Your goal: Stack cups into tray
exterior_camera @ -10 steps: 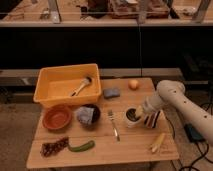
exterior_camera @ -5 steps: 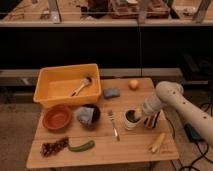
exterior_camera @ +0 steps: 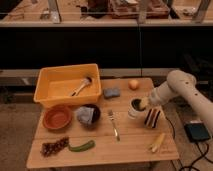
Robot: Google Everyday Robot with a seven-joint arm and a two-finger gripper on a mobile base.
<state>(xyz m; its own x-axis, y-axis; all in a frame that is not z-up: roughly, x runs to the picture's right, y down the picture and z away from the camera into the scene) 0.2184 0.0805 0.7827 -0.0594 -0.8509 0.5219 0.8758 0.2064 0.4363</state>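
the gripper (exterior_camera: 143, 103) sat clenched on the rim of a cup (exterior_camera: 133, 109), well right of the tray (exterior_camera: 67, 68). the cup looked light, rigid and slick, so a rim pinch suited it.

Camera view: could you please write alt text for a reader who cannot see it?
The robot's closed gripper sits at the rim of a pale cup held just above a wooden table, right of the yellow tray. Bowls and a fork lie nearby.

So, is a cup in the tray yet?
No: the tray holds only a utensil, and the cup hangs above the table with the claw at its rim.
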